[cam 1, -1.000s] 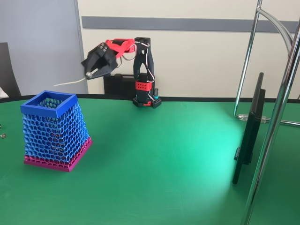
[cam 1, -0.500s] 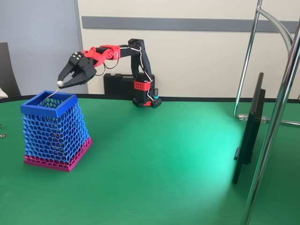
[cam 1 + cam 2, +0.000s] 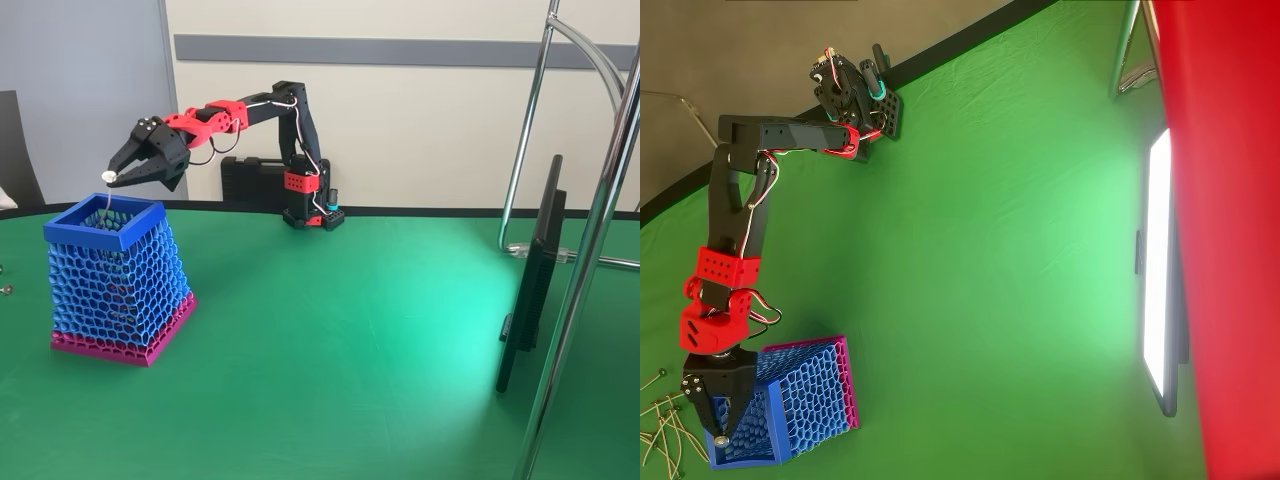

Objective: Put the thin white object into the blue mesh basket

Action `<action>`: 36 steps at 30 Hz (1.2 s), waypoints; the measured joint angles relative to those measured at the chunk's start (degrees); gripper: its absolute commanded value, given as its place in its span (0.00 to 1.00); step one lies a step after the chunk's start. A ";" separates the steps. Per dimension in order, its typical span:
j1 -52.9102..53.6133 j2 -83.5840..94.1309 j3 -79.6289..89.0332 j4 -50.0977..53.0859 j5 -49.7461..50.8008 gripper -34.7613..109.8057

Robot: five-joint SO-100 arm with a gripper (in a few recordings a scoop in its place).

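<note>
Black two-finger gripper (image 3: 112, 175) pinches the knobbed top of the thin white stick (image 3: 104, 196), which hangs toward 6 o'clock into the blue honeycomb-mesh basket (image 3: 118, 237).

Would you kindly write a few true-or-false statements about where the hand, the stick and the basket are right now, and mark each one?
1. The hand is above the basket. True.
2. The stick lies flat on the green table. False: the hand grips it by its knobbed top end and it hangs down into the basket's opening.
3. The basket stands upright on its pink base. True.
4. The hand is empty and wide open. False: it is shut on the stick.
5. In the fixed view the basket stands to the right of the arm's base. False: it stands to the left, nearer the camera.
</note>
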 measured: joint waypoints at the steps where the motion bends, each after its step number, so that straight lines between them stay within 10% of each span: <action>1: 0.18 0.44 0.70 -0.09 -0.44 0.31; 20: 4.31 13.10 12.04 -0.18 -4.04 0.38; 36: -17.23 34.63 32.96 -1.76 -26.63 0.38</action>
